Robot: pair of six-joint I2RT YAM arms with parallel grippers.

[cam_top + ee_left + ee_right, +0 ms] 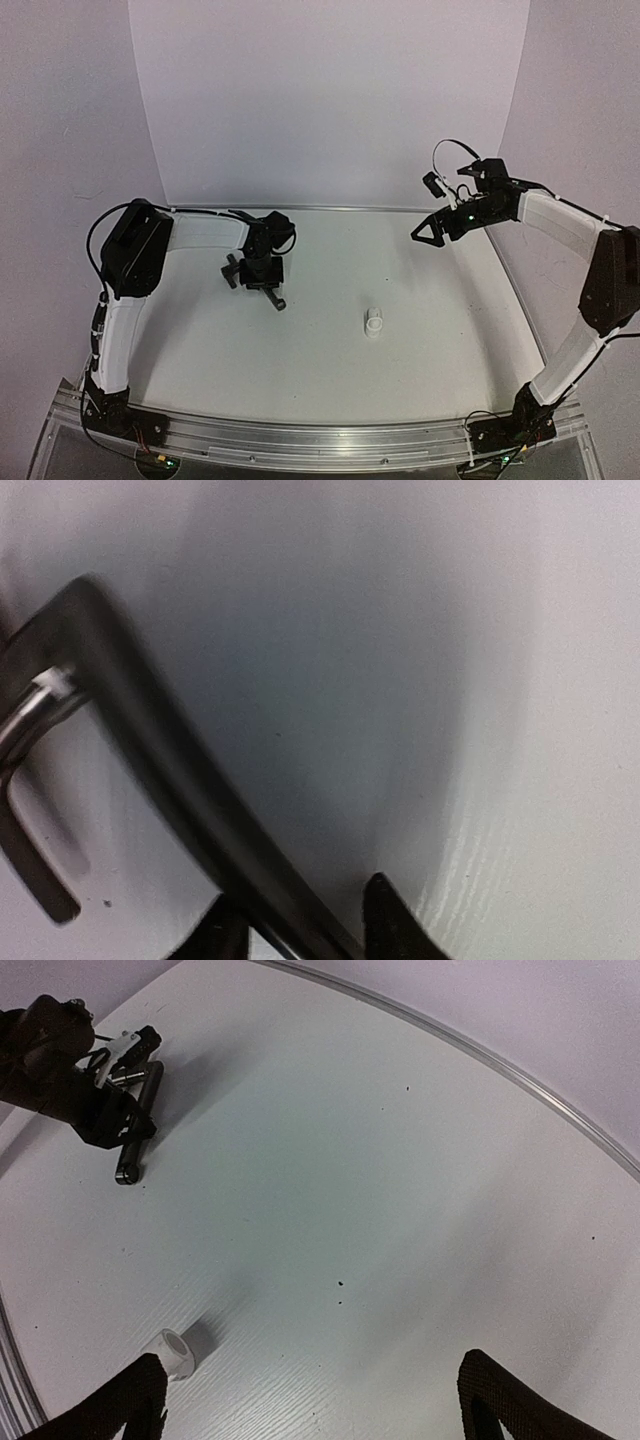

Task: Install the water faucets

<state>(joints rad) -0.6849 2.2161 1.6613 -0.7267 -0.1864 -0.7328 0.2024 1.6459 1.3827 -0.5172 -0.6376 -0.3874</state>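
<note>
Left wrist view, pipe [150, 730] flat on desk [450, 680], running between the fingers of left tool [295, 930], jaws narrow around it, grip unclear, right tool [425, 232] wide, empty, fitting [373, 322] between both tools, well apart from each

**Free room and obstacles, table [330, 385] surface**

Bare surface runs across the middle and front. One item stands in it, the white fitting [373, 322], upright and well apart from both arms. Left rear is blocked: the left gripper [267, 284] sits low over the black pipe [279, 301], whose end juts toward the front. The right gripper [420, 235] hangs raised at right rear, jaws spread wide, with passable surface beneath. The back wall [330, 100] and side walls bound the table.
</note>
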